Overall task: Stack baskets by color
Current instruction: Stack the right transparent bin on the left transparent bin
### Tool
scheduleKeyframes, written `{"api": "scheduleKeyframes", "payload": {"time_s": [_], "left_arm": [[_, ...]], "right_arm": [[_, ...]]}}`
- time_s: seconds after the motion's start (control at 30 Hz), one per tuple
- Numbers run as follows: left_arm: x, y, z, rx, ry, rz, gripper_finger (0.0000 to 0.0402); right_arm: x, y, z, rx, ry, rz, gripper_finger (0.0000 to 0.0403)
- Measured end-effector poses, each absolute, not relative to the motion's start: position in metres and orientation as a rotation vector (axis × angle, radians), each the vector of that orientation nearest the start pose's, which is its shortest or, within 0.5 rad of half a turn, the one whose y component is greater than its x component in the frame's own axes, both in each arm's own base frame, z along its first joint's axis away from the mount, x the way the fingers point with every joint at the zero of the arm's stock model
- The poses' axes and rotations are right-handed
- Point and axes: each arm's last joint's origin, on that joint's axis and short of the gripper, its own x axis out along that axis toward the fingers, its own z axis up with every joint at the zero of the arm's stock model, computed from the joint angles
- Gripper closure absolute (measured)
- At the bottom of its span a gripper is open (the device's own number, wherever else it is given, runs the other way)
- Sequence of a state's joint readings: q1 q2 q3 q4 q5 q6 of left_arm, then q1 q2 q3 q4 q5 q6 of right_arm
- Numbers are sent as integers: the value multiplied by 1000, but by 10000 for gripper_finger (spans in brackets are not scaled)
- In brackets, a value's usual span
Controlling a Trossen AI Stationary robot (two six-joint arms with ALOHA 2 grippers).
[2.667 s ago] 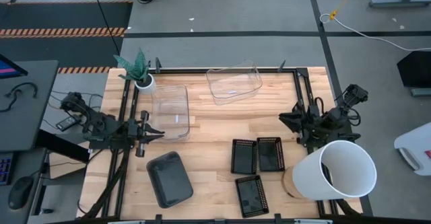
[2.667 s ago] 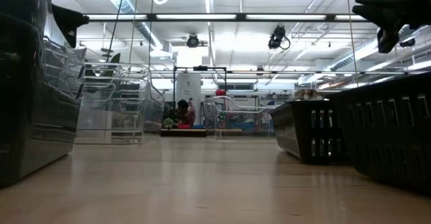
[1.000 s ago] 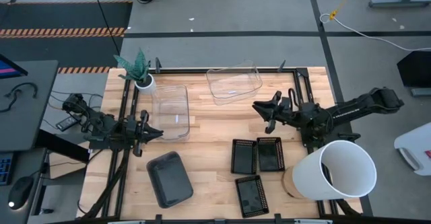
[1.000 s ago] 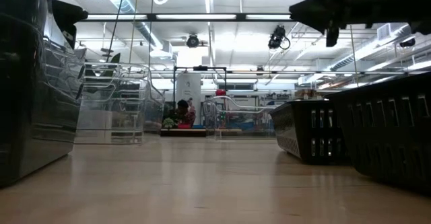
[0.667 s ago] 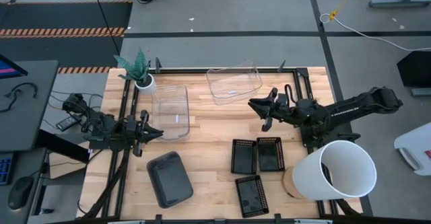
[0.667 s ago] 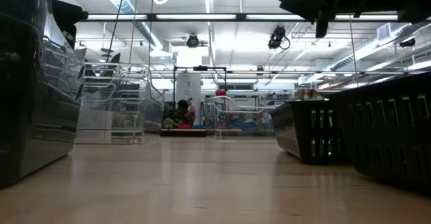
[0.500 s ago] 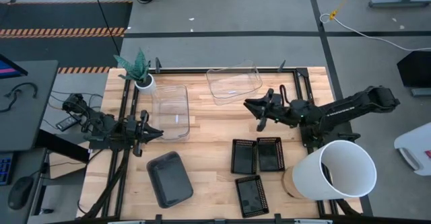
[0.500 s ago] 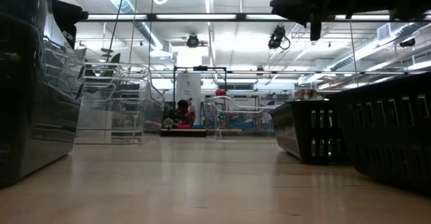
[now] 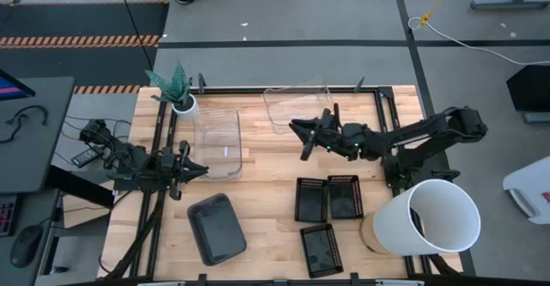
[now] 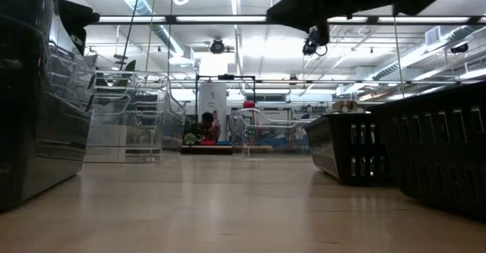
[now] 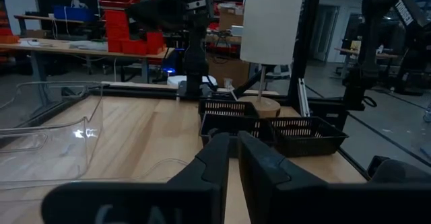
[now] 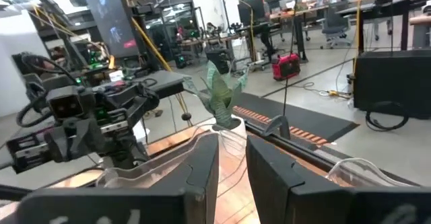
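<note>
Leftmost, the left gripper [image 9: 199, 169] is held raised at the left edge of the counter [image 9: 275, 161], just beside the near corner of a clear basket [image 9: 217, 143]. Its fingers [image 11: 217, 158] are seen in the left wrist view nearly closed, with only a narrow slit between them and nothing held. A small white plant pot [image 9: 184, 106] with a green plant is placed at the far left corner, next to that clear basket. Nearer the front edge, a smoky grey basket [image 9: 216, 228] is laid flat and slightly turned.

Toward the middle, a second clear basket [image 9: 296, 103] is set against the far edge of the counter. The right gripper [image 9: 301, 136] is stretched out from the right side and is held above the near rim of this second clear basket. Its fingers [image 12: 201, 162] are shown in the right wrist view slightly parted, with an empty gap between them; nothing is gripped, and whether the basket is touched cannot be told.

Further right, three black mesh baskets are found: two side by side [image 9: 311, 199] [image 9: 345, 196] and touching, and a third [image 9: 320, 249] just in front of them near the front edge. At the right front corner a lamp with a big white shade stands upright.
</note>
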State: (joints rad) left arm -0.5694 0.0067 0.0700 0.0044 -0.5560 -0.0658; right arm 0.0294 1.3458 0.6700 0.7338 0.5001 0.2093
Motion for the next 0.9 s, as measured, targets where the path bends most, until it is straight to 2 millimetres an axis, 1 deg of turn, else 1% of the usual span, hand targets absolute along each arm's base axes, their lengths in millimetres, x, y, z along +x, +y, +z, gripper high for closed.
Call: {"api": "scheduleKeyframes", "payload": {"time_s": [0.13,0.3,0.4,0.5,0.63,0.77,0.9], "left_arm": [[83,-35,187,-102,-57,-16,364],[83,-35,187,-101,-56,-15,371],[83,-35,187,-102,-56,-16,374],[83,-35,187,-102,-56,-16,371],[83,-35,187,-102,-56,-15,365],[83,-35,187,-102,-56,-15,363],[83,-35,187,-102,-57,-16,369]], "right_arm": [[303,-8,259,225,-47,-461,321],[335,-14,249,223,133,-501,321],[354,-23,246,221,216,-538,321],[368,-35,242,208,290,-578,321],[381,-53,238,198,365,-630,320],[391,-72,236,194,442,-654,299],[400,-94,236,208,513,-674,255]]}}
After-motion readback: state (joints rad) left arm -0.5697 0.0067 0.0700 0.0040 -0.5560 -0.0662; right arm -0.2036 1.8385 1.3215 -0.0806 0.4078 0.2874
